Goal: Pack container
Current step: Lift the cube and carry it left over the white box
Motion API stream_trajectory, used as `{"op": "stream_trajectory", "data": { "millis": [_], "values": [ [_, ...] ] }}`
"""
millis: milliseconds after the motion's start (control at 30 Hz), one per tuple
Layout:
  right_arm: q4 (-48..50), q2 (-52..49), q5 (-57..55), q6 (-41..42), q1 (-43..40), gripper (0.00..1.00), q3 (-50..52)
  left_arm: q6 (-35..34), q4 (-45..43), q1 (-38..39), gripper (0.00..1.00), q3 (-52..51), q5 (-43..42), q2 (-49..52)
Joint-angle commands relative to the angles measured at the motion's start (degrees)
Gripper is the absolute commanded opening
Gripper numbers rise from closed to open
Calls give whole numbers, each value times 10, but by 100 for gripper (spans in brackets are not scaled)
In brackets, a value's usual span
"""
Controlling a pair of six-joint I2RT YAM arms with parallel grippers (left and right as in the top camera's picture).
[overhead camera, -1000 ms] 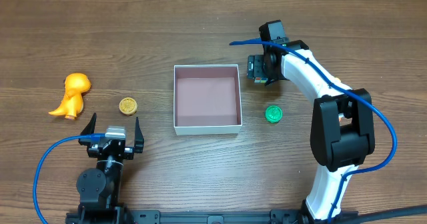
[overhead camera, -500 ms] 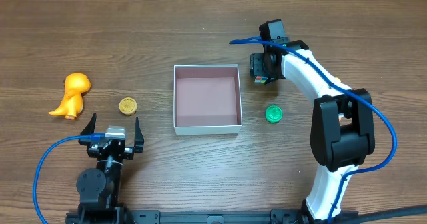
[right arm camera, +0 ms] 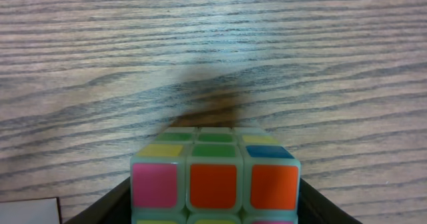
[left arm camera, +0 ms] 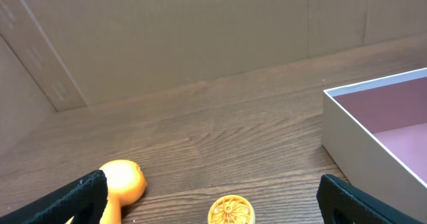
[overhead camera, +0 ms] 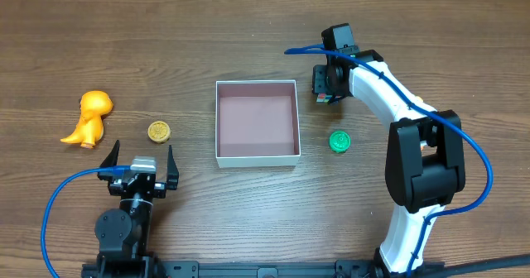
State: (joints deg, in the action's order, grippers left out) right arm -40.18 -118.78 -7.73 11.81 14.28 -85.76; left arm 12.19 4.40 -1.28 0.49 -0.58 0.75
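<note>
Tabletop point(right arm camera: 213, 37) — cube point(right arm camera: 215, 184), lower rows off-frame

Left pincer point(overhead camera: 141, 155) spread wide, right pincer point(overhead camera: 324, 85) extended far forward

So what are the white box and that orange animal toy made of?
The container looks like thin cardboard: matte white walls, sharp corners, dull pink lining. The orange toy looks like smooth moulded plastic or rubber, with a soft sheen; which one, I cannot tell.
</note>
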Motion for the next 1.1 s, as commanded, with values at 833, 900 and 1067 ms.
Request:
{"op": "stream_trajectory", "data": {
  "millis": [833, 900, 1067],
  "values": [
    [-354, -8, 49, -11, 33, 51, -427, -6, 0, -6, 100, -2, 6, -1],
    [-381, -8, 59, -2, 45, 49, -444, -6, 0, -6, 100, -2, 6, -1],
    [-420, -8, 66, 7, 80, 49, -448, -6, 0, -6, 100, -2, 6, -1]
  ]
}}
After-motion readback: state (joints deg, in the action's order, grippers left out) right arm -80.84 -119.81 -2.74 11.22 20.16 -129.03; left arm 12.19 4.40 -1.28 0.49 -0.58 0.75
